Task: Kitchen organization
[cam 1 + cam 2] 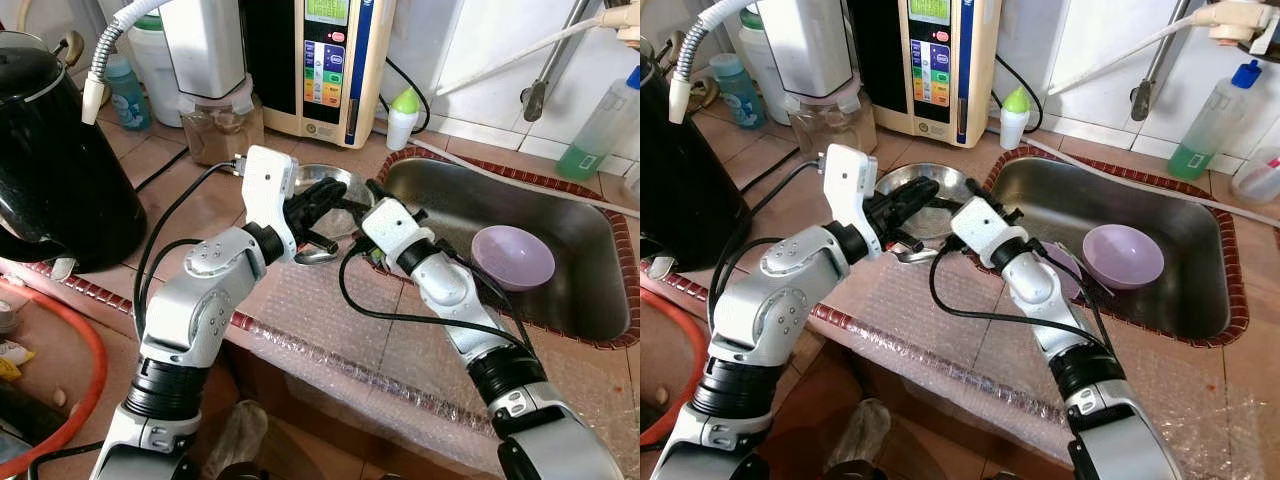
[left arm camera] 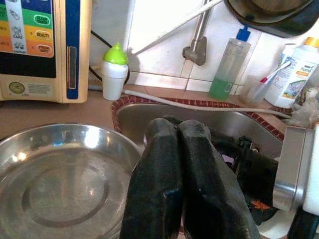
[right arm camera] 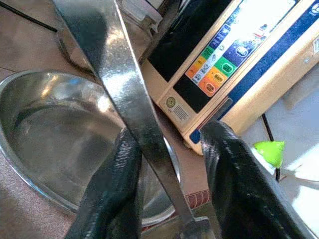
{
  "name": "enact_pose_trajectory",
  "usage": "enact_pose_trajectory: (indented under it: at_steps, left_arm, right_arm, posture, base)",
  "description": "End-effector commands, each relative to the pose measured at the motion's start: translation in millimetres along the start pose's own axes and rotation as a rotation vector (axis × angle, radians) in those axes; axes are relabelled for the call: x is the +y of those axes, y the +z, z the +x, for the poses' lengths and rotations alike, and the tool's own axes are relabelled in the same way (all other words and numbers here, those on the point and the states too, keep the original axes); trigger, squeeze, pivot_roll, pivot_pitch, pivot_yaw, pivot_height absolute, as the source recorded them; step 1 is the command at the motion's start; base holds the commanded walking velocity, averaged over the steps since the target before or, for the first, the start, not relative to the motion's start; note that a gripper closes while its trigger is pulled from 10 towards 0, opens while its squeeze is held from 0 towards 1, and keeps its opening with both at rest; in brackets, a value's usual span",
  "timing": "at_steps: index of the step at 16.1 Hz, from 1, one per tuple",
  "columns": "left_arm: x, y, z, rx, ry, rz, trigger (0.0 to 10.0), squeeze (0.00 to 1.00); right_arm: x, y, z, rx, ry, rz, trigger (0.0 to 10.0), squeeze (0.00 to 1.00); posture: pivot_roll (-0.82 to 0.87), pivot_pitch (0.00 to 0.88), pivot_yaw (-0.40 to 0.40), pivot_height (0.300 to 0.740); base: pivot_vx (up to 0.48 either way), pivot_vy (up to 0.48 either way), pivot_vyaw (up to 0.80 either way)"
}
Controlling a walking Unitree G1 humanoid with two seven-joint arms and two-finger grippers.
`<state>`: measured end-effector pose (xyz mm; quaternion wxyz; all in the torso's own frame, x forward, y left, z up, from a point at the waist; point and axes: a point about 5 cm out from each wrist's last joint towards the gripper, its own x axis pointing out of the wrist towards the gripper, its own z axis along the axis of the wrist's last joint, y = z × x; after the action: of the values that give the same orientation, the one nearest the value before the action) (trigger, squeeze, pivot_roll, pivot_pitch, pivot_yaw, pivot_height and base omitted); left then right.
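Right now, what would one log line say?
left gripper: shut, over plate | right gripper: open, around spoon | bowl: in sink

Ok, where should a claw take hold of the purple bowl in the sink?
Probably by the rim, coming from straight above. The bowl sits upright and open on the sink floor, so one finger can drop inside its wall and the other outside.

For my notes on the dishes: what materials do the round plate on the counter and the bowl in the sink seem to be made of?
Round plate: likely stainless steel, polished; it mirrors light and the surroundings.
Bowl: probably plastic, pale purple and matte, with no sharp glints; glazed ceramic cannot be excluded.
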<state>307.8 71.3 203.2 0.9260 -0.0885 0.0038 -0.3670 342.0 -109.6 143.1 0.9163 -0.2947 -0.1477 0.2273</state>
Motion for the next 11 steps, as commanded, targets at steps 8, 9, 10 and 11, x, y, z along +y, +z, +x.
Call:
enact_pose_trajectory:
  at_steps: [8, 9, 10, 11]
  left_arm:
    - [-1.0, -1.6, 0.0, 0.004, 0.001, 0.032, 1.0, 0.0]
    - [-0.1, -3.6, 0.0, 0.012, 0.005, 0.036, 1.1, 0.0]
    - [2.5, -5.0, -0.9, 0.017, 0.015, 0.045, 1.1, 0.0]
    - [5.0, -5.9, -2.1, 0.017, 0.027, 0.042, 1.1, 0.0]
  right_arm:
    - [-12.0, 3.5, 2.2, -0.029, -0.04, 0.014, 0.0, 0.0]
    - [-12.7, 2.9, 1.7, -0.027, -0.038, 0.013, 0.0, 0.0]
    - [-13.4, 2.7, 1.6, -0.026, -0.038, 0.012, 0.0, 0.0]
    - [-13.5, 2.5, 1.1, -0.026, -0.039, 0.012, 0.0, 0.0]
  posture:
    - [0.05, 0.0, 0.007, 0.74]
    - [0.05, 0.0, 0.006, 0.74]
    - [0.05, 0.0, 0.006, 0.74]
    - [0.05, 0.0, 0.005, 0.74]
  base:
    - [0.0, 0.0, 0.0]
    - [0.0, 0.0, 0.0]
    - [0.0, 0.0, 0.0]
    - [0.0, 0.0, 0.0]
